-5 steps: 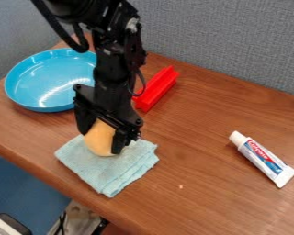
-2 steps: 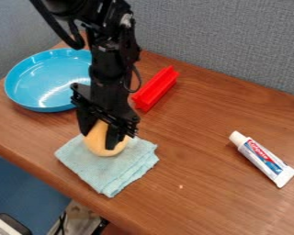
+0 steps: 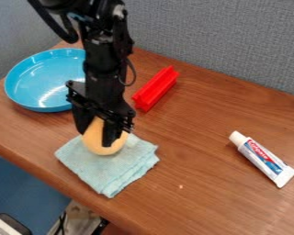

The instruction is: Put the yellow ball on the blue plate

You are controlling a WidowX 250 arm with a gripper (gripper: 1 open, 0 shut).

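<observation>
With the fingers (image 3: 102, 131) pinching the yellow ball (image 3: 102, 140) on the cloth (image 3: 109, 162), lift straight up before swinging to the blue plate (image 3: 39, 84) beyond the cloth.

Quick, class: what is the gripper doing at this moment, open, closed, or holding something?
Gripper: closed on the yellow ball, which sits on the light blue cloth.
</observation>
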